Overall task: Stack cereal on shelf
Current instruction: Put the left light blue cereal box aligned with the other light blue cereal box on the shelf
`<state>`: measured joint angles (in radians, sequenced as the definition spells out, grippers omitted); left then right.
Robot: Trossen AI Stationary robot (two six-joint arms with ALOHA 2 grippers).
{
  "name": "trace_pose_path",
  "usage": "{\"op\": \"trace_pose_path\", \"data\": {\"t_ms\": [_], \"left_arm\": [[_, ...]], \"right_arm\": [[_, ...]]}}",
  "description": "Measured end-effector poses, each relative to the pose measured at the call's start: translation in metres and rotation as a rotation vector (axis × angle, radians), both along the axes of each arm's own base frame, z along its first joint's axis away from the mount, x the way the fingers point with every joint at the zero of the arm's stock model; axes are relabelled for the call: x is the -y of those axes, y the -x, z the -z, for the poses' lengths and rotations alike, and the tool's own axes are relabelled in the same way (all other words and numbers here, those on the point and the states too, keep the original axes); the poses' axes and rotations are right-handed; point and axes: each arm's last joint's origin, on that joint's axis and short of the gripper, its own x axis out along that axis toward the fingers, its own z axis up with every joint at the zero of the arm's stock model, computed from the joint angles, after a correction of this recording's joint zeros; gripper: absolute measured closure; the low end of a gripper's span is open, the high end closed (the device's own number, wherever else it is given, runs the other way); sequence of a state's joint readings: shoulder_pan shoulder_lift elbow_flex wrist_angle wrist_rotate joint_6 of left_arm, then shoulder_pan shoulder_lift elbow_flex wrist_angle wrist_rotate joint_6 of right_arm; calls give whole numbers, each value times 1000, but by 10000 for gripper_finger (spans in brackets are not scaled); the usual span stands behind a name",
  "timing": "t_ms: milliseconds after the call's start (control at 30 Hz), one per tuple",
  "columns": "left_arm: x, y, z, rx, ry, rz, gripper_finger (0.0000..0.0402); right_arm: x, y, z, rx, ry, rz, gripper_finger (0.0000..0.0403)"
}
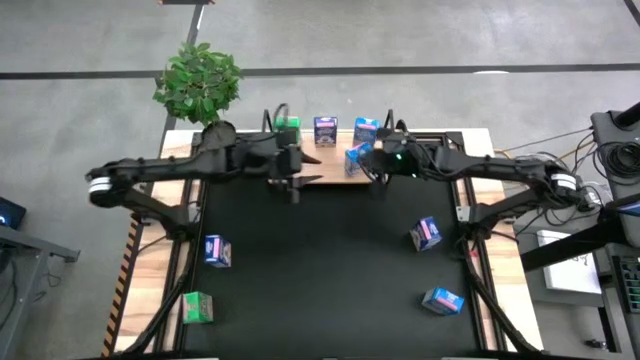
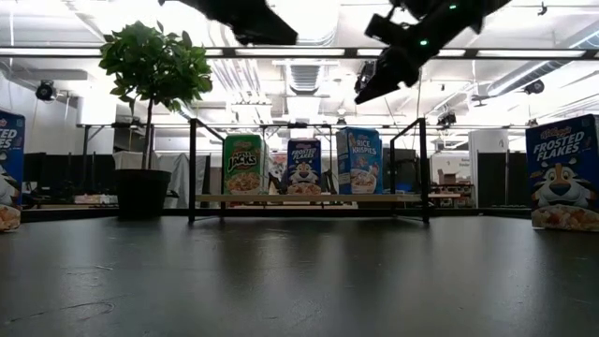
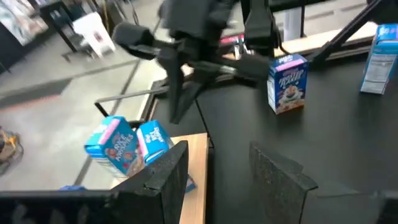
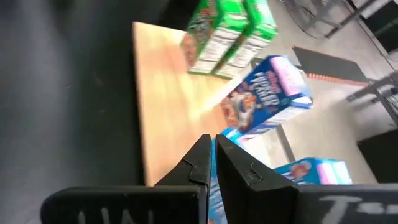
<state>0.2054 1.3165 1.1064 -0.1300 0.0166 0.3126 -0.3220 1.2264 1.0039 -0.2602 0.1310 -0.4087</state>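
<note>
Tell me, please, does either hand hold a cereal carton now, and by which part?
Nothing is held. The left hand is open and empty beside the shelf. The right hand is shut on nothing, raised above the shelf.

tabletop (image 1: 330,260): black | shelf (image 1: 322,164): light natural wood, black uprights | green carton (image 2: 243,164): green, yellow print | blue carton (image 2: 364,160): blue | loose carton (image 1: 426,233): blue, pink and white print | plant (image 1: 197,80): green leaves, black pot
</note>
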Motion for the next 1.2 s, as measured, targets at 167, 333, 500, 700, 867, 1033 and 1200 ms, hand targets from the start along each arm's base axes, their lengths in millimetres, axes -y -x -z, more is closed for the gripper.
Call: {"op": "trace_pose_path", "data": {"t_ms": [167,333,500,700,867,1033,1200], "left_arm": [[6,29,8,107,-17,-2,249],[10,47,16,168,-28,-2,249],[12,56,18,181,-26,-3,249],[12,58,25,163,-19,-4,249],[12,57,29,148,-16,-4,249],[12,57,29,148,-16,-4,249],[12,57,29,148,-16,-4,249]], "right_arm": [[22,-22,-13,-86,4,20,390],[43,-37,-23,-249,-22,28,391],[56,-43,-30,-355,-113,-22,391],[66,-43,-27,-360,-165,-56,391],[73,-44,-17,-375,-197,-58,391],[76,-48,-9,-388,-210,-31,391],[80,-46,-9,-399,-192,59,391]]}}
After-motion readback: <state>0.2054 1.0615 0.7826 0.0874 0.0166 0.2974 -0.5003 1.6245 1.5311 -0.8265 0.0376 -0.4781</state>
